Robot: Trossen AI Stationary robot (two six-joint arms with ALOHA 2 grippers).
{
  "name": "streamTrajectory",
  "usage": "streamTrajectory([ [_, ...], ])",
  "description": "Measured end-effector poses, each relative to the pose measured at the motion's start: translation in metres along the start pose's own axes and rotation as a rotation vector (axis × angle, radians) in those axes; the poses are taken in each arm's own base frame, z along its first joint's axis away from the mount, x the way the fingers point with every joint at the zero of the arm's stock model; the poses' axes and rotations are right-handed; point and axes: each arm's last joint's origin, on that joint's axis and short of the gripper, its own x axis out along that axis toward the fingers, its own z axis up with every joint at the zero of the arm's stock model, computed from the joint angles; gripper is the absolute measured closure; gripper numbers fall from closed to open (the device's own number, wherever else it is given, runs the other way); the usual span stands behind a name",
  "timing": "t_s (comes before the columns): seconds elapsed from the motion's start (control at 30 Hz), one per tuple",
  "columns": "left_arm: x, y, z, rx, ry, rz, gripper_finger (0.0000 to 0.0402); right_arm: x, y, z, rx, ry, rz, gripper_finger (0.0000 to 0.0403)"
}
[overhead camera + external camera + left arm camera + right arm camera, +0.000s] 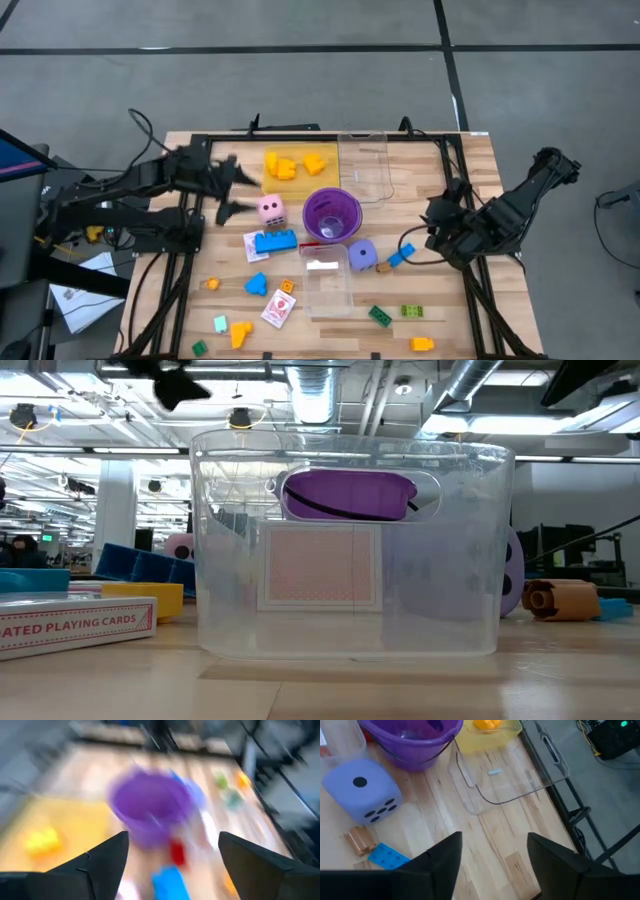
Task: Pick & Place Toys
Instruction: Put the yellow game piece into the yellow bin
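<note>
The toys lie scattered over the worktop (470, 160). Yellow bricks (295, 164) sit in the yellow tray (330, 178) at the back, and the pink die (270, 209) and a blue brick (274, 241) lie just in front of it. The purple die (362, 254) rests beside the purple cup (331, 214). Card packs (279, 308), green bricks (395, 314) and orange pieces (240, 333) are spread along the near edge, around a clear tray (328, 285).

The left end effector (226, 187) hovers above the worktop near the pink die, with its fingers (107, 856) spread and nothing between them. The right end effector (437, 225) hangs over the right side, near a small blue brick (389, 856) and a brown piece (359, 840). Its fingers (445, 857) stand apart and it carries nothing.

Judging from the layout, crowding is the main risk. The pink die, the blue brick and a card pack lie close together, so a finger coming down off-centre could shove a neighbour aside or pinch two pieces at once. The die's smooth faces may let it slip or roll out of a shallow grip. The cup stands tall in the middle, and an arm sweeping low past it could tip it. On the right, the blue brick lies flat, so the fingers may skid over it without catching its edges.
</note>
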Motion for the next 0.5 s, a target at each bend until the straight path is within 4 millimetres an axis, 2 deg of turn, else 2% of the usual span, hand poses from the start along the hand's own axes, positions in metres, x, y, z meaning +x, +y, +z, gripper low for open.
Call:
streamTrajectory([
  [0.2, 0.006, -0.022, -0.023, -0.106, 0.267, -0.080, 0.0077, 0.002, -0.002, 0.002, 0.025, 0.005, -0.014, 0.0161],
  [0.5, 0.021, -0.057, -0.041, -0.248, 0.514, -0.084, 0.0102, 0.006, -0.005, 0.005, 0.051, 0.017, -0.039, 0.0161],
])
